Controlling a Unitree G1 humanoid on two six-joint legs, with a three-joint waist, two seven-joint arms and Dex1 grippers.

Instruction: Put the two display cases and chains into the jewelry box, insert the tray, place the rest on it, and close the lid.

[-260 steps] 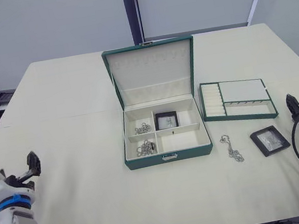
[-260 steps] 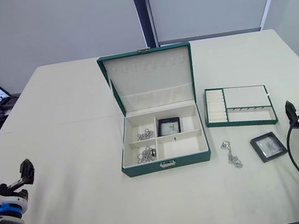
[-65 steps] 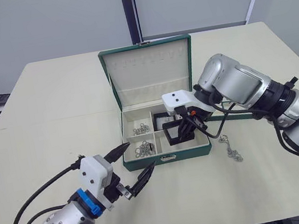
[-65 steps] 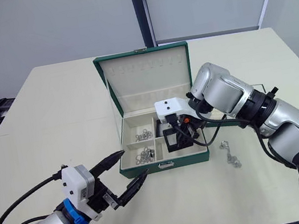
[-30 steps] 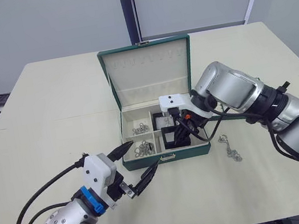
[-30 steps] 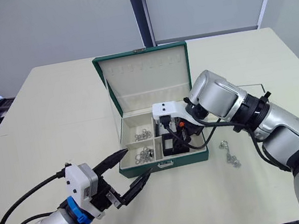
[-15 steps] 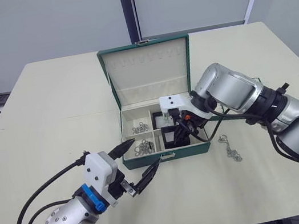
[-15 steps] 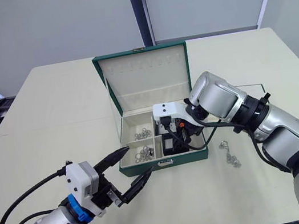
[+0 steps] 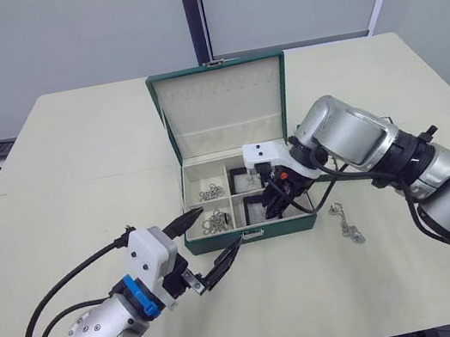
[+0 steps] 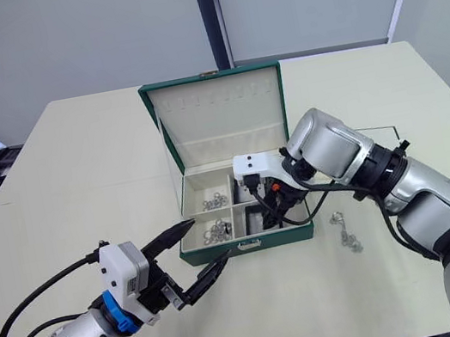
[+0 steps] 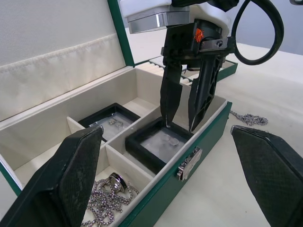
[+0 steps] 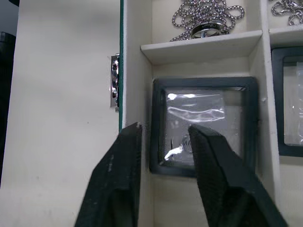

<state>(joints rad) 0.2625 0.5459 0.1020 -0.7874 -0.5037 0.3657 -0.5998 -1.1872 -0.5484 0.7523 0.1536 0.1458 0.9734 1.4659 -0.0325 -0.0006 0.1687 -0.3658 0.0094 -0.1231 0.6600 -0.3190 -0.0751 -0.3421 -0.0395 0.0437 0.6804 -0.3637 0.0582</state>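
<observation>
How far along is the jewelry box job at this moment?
Done: both display cases and two chains lie in the jewelry box. In hand: nothing; the open right gripper hangs over the nearer case, the left gripper open before the box. Left: the third chain outside the box, the tray beside it, the open lid.

I'm seeing silver-grey arms trailing black cables, white wrist housings, a blue ring on my left wrist.

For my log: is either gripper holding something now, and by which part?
Nothing is held. The right gripper is open just above a display case lying in the jewelry box; the left gripper is open.
</observation>
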